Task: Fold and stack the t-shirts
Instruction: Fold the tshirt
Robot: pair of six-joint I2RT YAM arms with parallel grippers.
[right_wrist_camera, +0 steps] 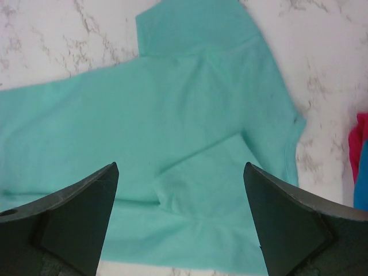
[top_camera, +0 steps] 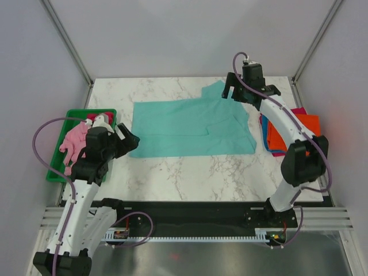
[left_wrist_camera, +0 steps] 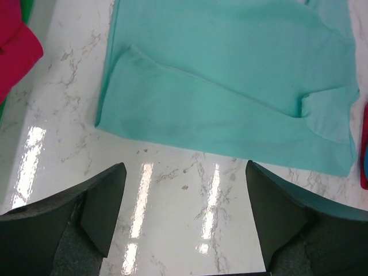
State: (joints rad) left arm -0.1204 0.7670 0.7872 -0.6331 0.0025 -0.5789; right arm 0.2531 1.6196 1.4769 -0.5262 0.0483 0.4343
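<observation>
A teal t-shirt (top_camera: 192,126) lies spread flat on the marble table, one sleeve pointing to the far right. It also shows in the left wrist view (left_wrist_camera: 230,75) and the right wrist view (right_wrist_camera: 172,103). My left gripper (top_camera: 127,140) is open and empty over bare marble just off the shirt's near left edge (left_wrist_camera: 185,167). My right gripper (top_camera: 231,91) is open and empty above the shirt by the far sleeve (right_wrist_camera: 180,167). A pink shirt (top_camera: 75,141) and a magenta one (top_camera: 92,118) lie bunched in the tray. A stack with an orange shirt (top_camera: 290,135) on top lies at the right.
The green plastic tray (top_camera: 54,175) stands at the table's left edge beside my left arm. Blue (top_camera: 265,138) and red (top_camera: 299,111) cloth edges stick out from under the orange shirt. Metal frame posts and white walls close in the table.
</observation>
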